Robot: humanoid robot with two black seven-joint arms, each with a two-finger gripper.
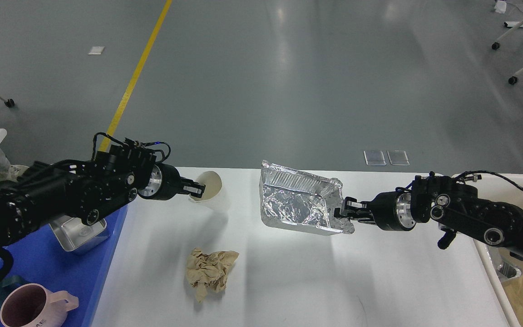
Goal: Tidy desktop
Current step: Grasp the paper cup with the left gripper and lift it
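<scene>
The white desktop (pixel 288 281) fills the lower middle. My left gripper (pixel 196 189) is shut on the rim of a beige paper cup (pixel 210 185), held tilted above the desktop's far left part. My right gripper (pixel 344 209) is shut on the right edge of a crumpled foil tray (pixel 295 202) and holds it lifted above the desktop, casting a shadow below. A crumpled brown paper ball (pixel 210 270) lies on the desktop in front, between the two arms.
A blue plastic tray (pixel 57 268) at the left holds a small metal tin (pixel 80 234) and a pink mug (pixel 30 306). A beige bin (pixel 522 277) at the right edge holds brown paper and foil. Grey floor lies beyond the far edge.
</scene>
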